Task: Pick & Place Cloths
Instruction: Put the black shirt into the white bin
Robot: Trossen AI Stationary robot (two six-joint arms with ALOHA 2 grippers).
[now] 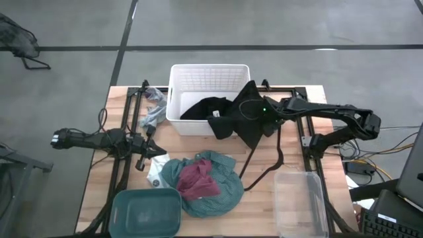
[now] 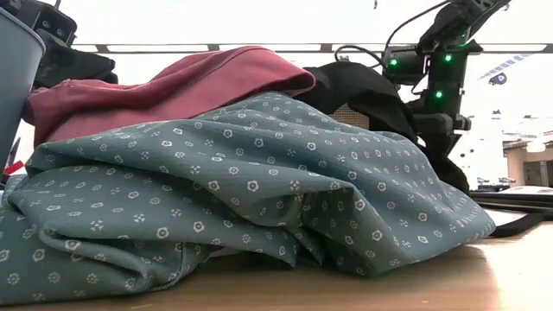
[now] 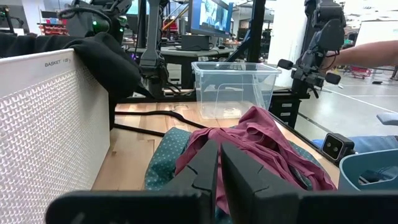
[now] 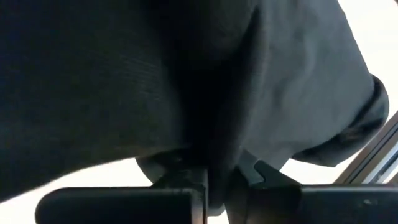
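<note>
Black garment [image 1: 228, 116] is half in the white basket [image 1: 208, 76], half draped over its right rim and down onto the table [image 1: 291, 158]. Right gripper [image 1: 254, 109] is clamped on it at the rim; the right wrist view shows only dark fabric bunched between the fingers.

Risks from here:
- Letting go now: most of the hanging weight looks to sit outside the basket, so the garment could slide back out over the rim.
- Pulling further across: the cloth could drag on the rim and shift or tip the basket.
- The garment's long straps lie right by the hanging hem, so they could snag something and drag it along.

Left gripper [image 1: 149, 149] is near the table's left edge, fingers together and holding nothing, pointed at the maroon cloth [image 3: 261, 140] lying on the teal cloth [image 1: 225, 188]. Those two are stacked, so a grab could lift both at once.

White rag [image 1: 156, 173] lies beside the teal pile, easy to miss.
</note>
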